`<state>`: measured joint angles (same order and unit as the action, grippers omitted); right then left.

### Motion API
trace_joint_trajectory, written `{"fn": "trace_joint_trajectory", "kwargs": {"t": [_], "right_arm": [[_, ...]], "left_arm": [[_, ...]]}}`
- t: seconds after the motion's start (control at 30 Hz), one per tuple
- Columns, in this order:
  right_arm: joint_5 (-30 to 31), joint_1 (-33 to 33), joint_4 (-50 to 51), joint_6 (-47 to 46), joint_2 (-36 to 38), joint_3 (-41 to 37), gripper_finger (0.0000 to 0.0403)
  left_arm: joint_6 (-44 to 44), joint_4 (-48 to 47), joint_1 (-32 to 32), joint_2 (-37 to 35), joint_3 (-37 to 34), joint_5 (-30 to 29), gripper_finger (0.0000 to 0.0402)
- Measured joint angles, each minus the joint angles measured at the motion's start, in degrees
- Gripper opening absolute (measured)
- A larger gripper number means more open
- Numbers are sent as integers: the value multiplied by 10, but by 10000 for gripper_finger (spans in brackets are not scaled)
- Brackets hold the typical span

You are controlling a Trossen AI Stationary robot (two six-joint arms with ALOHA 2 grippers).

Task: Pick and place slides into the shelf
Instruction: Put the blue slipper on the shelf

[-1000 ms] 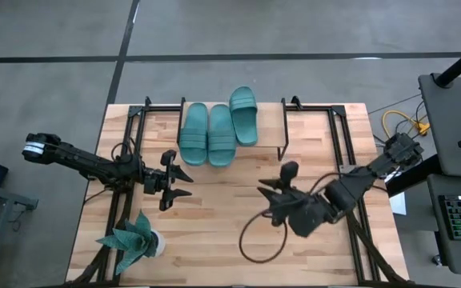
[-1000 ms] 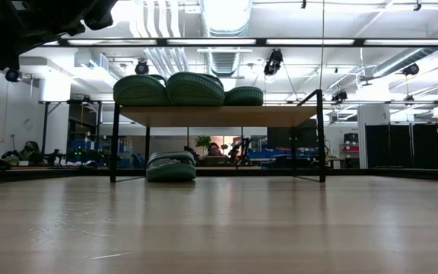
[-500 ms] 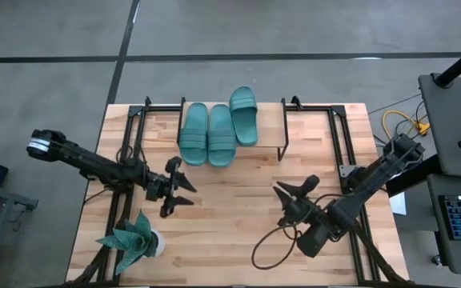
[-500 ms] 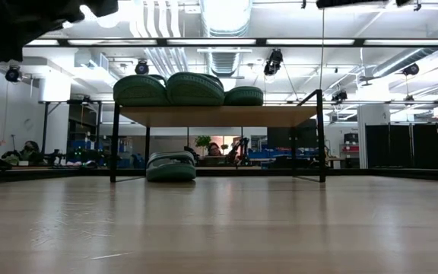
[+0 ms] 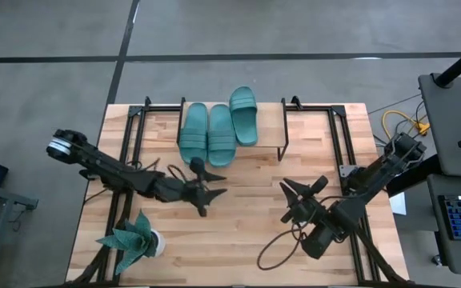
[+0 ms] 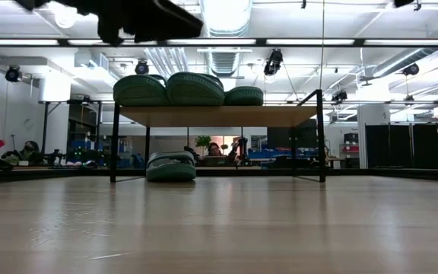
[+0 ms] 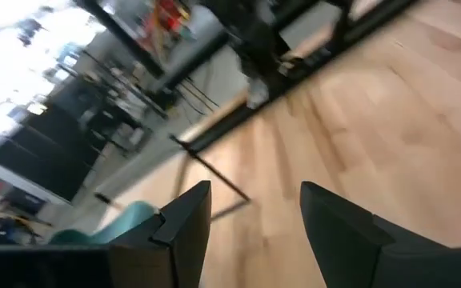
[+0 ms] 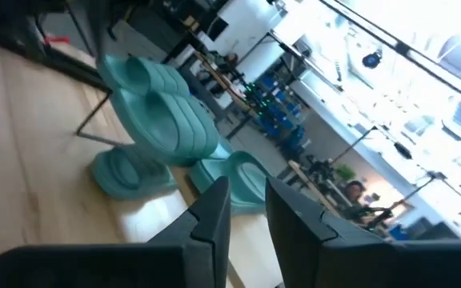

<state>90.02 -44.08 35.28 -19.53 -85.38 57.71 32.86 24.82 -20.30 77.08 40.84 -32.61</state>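
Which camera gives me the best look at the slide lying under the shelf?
The low view: the slide sits on the table between the shelf legs, unobstructed. The high view hides it beneath the plank. The right wrist view shows it partly; the left wrist view doesn't show it clearly.

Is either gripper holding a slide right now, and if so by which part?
Nothing is held. The left gripper is open and empty near the shelf; the right gripper is empty too, over bare table.
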Motion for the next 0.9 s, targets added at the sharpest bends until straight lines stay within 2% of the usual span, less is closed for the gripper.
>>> {"fn": "trace_joint_trajectory", "kwargs": {"t": [0.07, 0.13, 0.3, 0.37, 0.47, 0.67, 0.9], "right_arm": [[0, -11, 8, -13, 16, -1, 71], [1, -23, 18, -24, 34, -6, 69], [1, -54, 31, -35, 86, -35, 70], [0, -61, 32, -35, 108, -52, 69], [0, -62, 32, -35, 144, -80, 67], [0, -62, 31, -69, 205, -143, 64], [0, -62, 31, -70, 245, -168, 63]], "left_arm": [[-24, -74, -16, 18, 46, -6, 177], [-44, -141, -36, 36, 90, -35, 177], [-56, -242, -91, 97, 172, -208, 177], [-56, -249, -106, 121, 190, -251, 177], [-67, -249, -120, 153, 201, -263, 177], [-146, -251, -123, 203, 203, -264, 177], [-160, -261, -123, 257, 203, -286, 177]]}}
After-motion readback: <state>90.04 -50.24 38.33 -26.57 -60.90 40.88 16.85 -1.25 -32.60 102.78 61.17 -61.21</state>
